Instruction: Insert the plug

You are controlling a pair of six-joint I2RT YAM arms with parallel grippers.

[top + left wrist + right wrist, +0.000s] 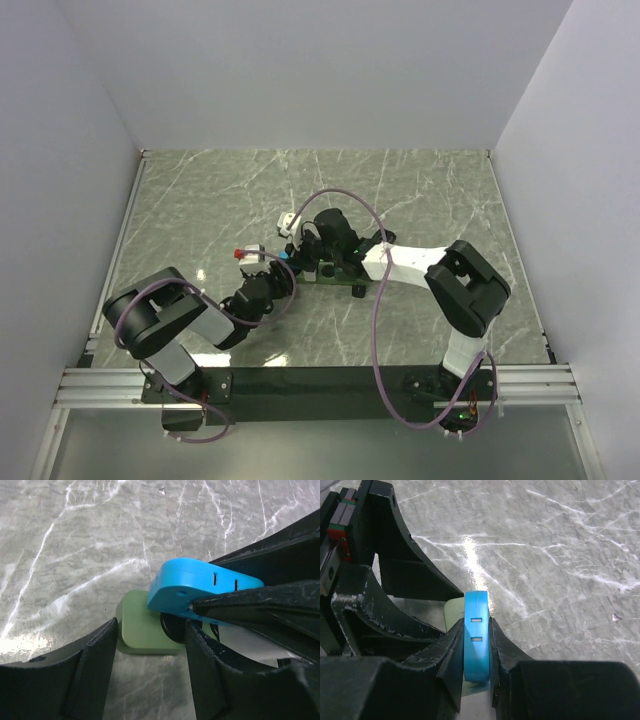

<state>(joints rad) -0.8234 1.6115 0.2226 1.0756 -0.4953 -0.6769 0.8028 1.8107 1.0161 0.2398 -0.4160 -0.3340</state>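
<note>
My right gripper [300,255] is shut on a blue plug [476,635], held edge-up between its fingers [451,645]. The plug also shows in the left wrist view [200,587] and as a blue speck from above [287,256]. It hangs just over the end of a pale green socket block [142,627] with a round black hole, lying on the marble table [420,190]. I cannot tell if the plug touches the hole. My left gripper [150,625] is open, its fingers [95,665] at the block's near end with the block between them. From above the left gripper [278,272] meets the right one mid-table.
A small white cable fitting sits on my right wrist, and a small red-tipped one on my left. Purple cables [378,300] loop over both arms. White walls close off three sides of the table.
</note>
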